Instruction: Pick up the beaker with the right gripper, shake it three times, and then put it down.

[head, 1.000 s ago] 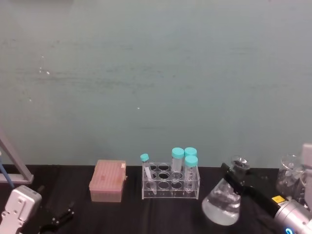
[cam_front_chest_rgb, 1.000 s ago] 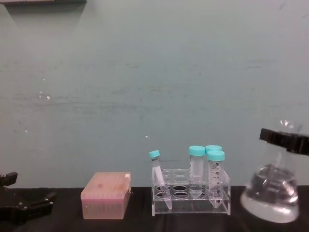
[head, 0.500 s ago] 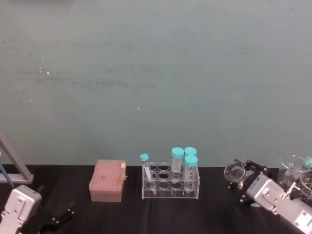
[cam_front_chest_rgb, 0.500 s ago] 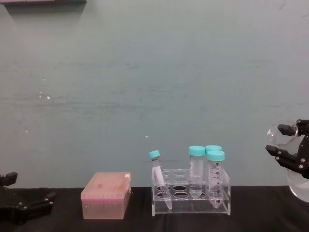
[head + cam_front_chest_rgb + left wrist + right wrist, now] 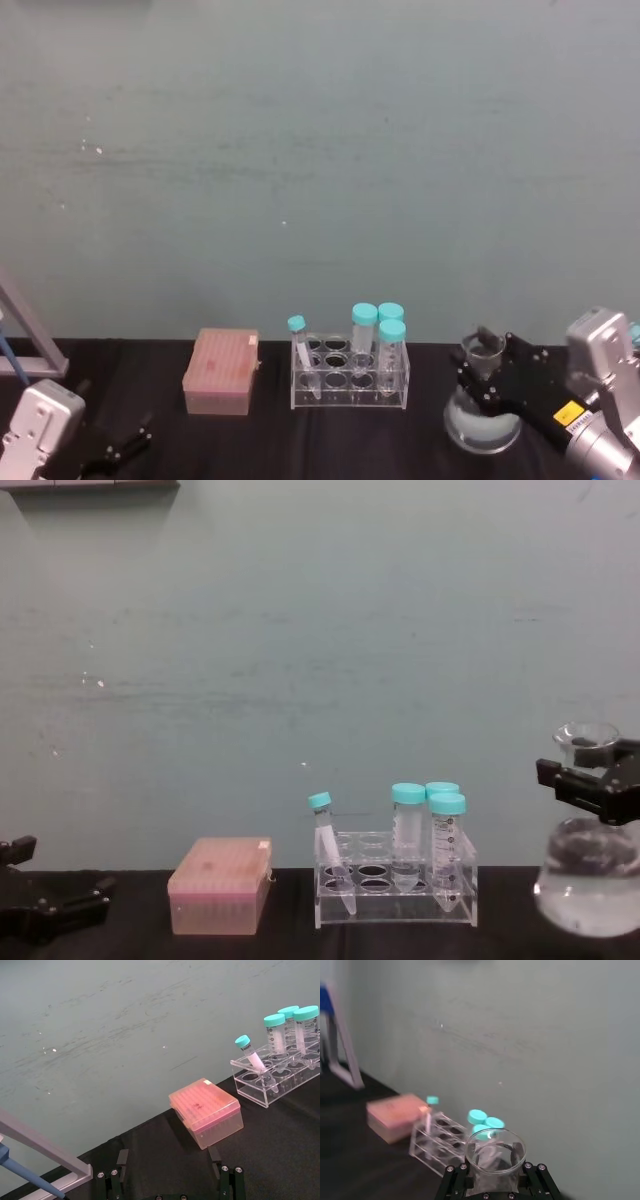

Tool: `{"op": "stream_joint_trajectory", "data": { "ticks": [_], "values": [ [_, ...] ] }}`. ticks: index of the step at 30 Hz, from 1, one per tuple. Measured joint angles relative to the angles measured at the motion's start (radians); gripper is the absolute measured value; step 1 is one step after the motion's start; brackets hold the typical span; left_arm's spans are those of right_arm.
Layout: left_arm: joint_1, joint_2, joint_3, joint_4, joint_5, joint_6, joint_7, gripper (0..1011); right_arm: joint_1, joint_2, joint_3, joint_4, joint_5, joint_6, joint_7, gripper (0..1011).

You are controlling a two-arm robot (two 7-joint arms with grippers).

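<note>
LAB BENCH: Our right pincer (image 5: 590, 778) pinches the narrow neck of the clear glass conical beaker (image 5: 588, 885) just under its flared rim, with the black jaws pressed to the glass from both sides. The beaker is upright near the right edge of the black surface (image 5: 293, 940), apart from the clear plastic tube rack (image 5: 396, 895) and its teal-capped tubes (image 5: 408, 825). We cannot tell whether the wide base is clear of the surface.

Our left pincer (image 5: 168, 1152) sits parked at the front left corner, prongs spread and empty.

For the shake, we judge short, even swings best — neck firmly clamped, mouth upward so the clear liquid in the base cannot slosh out, and the path held toward the right edge — away from the rack.
</note>
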Motion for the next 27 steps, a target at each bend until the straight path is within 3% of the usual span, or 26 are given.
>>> {"op": "stream_joint_trajectory", "data": {
  "ticks": [2,5,13,27],
  "values": [
    [0.0,0.0,0.0,0.0,0.0,0.0,0.0,1000,-0.008,-0.024,0.021,0.0,0.069,0.041,0.02,457],
    [0.0,0.0,0.0,0.0,0.0,0.0,0.0,1000,-0.015,-0.038,0.03,-0.002,0.114,0.079,0.025,457],
    [0.0,0.0,0.0,0.0,0.0,0.0,0.0,1000,-0.024,-0.038,0.028,-0.012,0.13,0.131,-0.01,457],
    [0.0,0.0,0.0,0.0,0.0,0.0,0.0,1000,-0.026,-0.038,0.027,-0.015,0.133,0.136,-0.02,457]
  ]
}}
